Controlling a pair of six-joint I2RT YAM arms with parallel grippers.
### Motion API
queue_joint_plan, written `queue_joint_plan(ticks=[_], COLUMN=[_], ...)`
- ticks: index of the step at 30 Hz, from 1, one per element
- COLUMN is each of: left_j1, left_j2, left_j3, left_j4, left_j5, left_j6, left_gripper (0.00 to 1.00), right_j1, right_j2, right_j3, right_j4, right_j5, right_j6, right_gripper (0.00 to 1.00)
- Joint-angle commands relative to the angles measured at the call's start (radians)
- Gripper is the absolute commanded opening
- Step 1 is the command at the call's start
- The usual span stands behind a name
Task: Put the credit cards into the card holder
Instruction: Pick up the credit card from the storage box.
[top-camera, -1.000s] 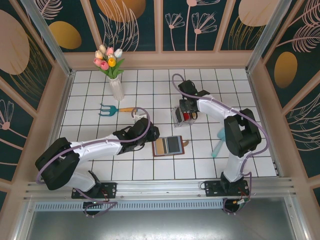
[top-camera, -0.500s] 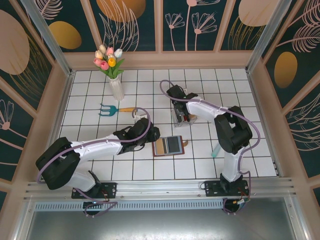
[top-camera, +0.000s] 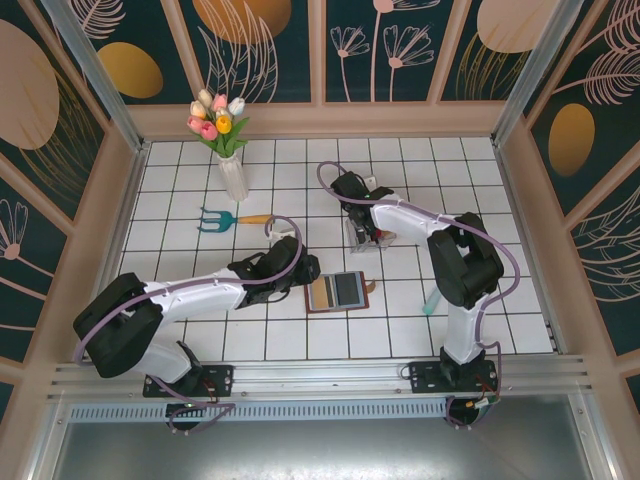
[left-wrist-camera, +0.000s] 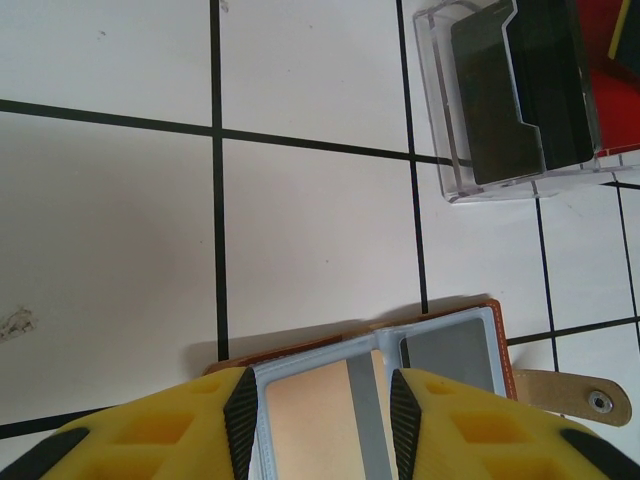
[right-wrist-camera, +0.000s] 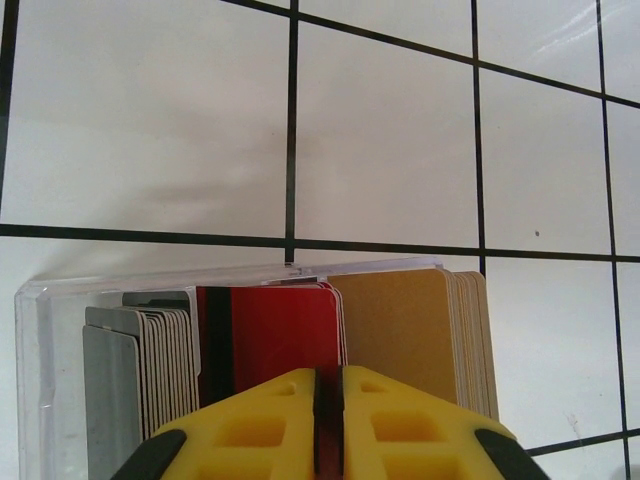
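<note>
Shifted over the last second: the right arm (top-camera: 470, 262), elbow drawn in and wrist carried a little left above the rack, fingers brought together. No visible change in the left arm (top-camera: 190, 295) or the wallet.

Nearest, on the white tiled table (top-camera: 300, 345): the small brown leather folding wallet (left-wrist-camera: 450, 352), lying open and flat, snap tab (left-wrist-camera: 578, 396) sticking out to one side. Under one clear sleeve already, a tan card (left-wrist-camera: 305, 425); grey in the other sleeve, card or bare lining, impossible to tell. Low over the wallet's far left corner, the left hand (left-wrist-camera: 322, 398), yellow fingers partly spread with the tan sleeve between them, gripping nothing. Probably parked there to pin the wallet open and steady against the push of an incoming card. Contact with the leather not clear.

Just beyond: the clear plastic rack (right-wrist-camera: 45, 380), with the remaining credit cards (right-wrist-camera: 275, 335) standing in it as a grey stack, a red one and a tan stack side by side, upright, top edges offered for pinching. Down at the seam between red and tan, the right hand (right-wrist-camera: 328, 378), fingers closed to a thin slit. Card in that slit or not: cannot tell. Looks like the pinch before a lift.

Farther back, well apart from all this: a teal hand fork (top-camera: 222, 218) with a wooden handle, then a white vase of tulips (top-camera: 232, 172) near the far wall, clear of either arm's likely path.
</note>
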Motion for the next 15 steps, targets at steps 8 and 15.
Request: queue_joint_plan(ticks=[8,15], left_j1=[0.005,0.006], left_j2=[0.011,0.009], left_j3=[0.017,0.010], left_j4=[-0.015,-0.012], left_j5=[0.015,0.018], left_j6=[0.015,0.011], left_gripper=[0.43,0.43], right_j1=[-0.005,-0.005], right_j2=[-0.058,-0.084], right_j3=[0.015,0.016], right_j4=[-0.084,-0.089], right_j5=[0.042,0.030], right_j6=[-0.003,-0.009], right_gripper=[0.04,0.04])
